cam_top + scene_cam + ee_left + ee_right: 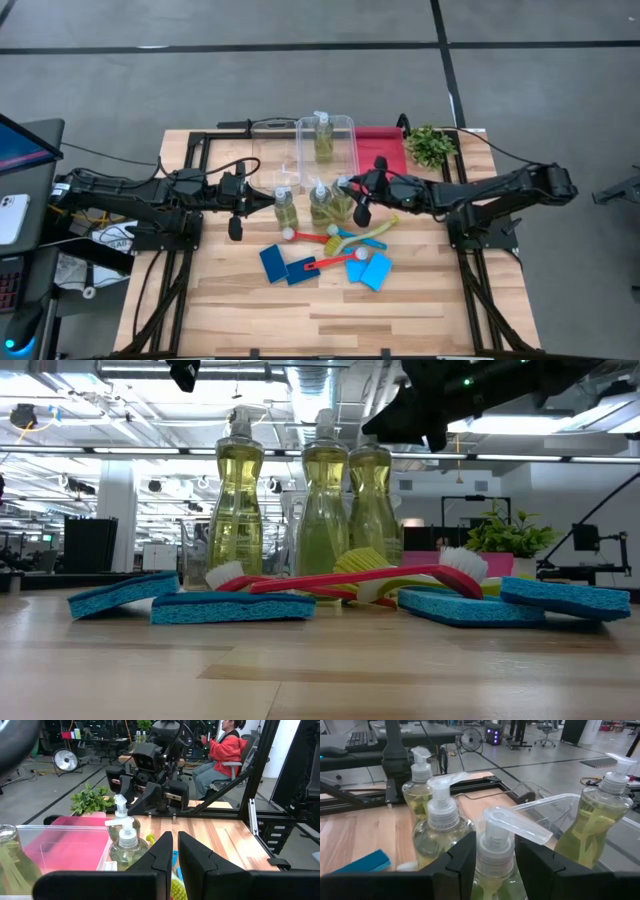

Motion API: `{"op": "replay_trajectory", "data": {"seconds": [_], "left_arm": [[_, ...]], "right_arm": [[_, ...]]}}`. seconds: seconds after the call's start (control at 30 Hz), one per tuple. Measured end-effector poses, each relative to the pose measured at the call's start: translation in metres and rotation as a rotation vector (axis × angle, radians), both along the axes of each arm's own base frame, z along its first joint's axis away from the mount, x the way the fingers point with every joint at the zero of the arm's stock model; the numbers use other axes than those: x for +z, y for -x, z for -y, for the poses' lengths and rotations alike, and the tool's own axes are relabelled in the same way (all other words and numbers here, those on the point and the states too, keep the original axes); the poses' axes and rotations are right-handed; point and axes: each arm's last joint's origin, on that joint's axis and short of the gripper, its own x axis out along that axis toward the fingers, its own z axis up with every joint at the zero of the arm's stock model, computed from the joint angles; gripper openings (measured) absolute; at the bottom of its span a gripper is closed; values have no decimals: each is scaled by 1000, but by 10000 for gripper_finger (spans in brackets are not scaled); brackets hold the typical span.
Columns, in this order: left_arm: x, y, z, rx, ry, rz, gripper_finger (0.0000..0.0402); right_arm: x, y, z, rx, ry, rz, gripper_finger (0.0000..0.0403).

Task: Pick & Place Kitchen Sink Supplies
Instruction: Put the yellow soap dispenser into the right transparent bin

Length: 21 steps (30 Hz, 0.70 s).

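Observation:
Three clear bottles of yellow-green liquid stand upright in a row mid-table (285, 210) (320, 207) (342, 203). A fourth one (323, 140) stands inside a clear bin (345, 128). Blue sponges (273, 262) (370, 270) and red, yellow and teal brushes (325, 240) lie on the wood nearer the front edge. My right gripper (495, 860) reaches level from the right, and its open fingers flank the pump neck of the rightmost bottle (495, 842). My left gripper (175, 852) hovers shut to the left of the row and holds nothing. My right gripper has one finger (462, 857) on each side of the rightmost bottle's white pump collar (495, 837), coming level from the table's right. I cannot tell whether the fingers touch it. The bottle stands upright on the table.
A second clear bin (272, 140) stands left of the first at the far edge. Right of them are a red tray (385, 150) and a leafy plant (430, 145). A seated person in a red jacket (227, 747) is beyond the table.

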Motion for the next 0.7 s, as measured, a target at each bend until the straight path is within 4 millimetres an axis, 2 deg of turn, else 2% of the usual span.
{"op": "replay_trajectory", "data": {"seconds": [0.43, 0.7], "left_arm": [[0, 0, 0, 0, 0, 0, 30], [0, 0, 0, 0, 0, 0, 30]], "right_arm": [[-3, -3, 1, -3, 9, -16, 129], [-7, -3, 1, 0, 8, -44, 208]]}}
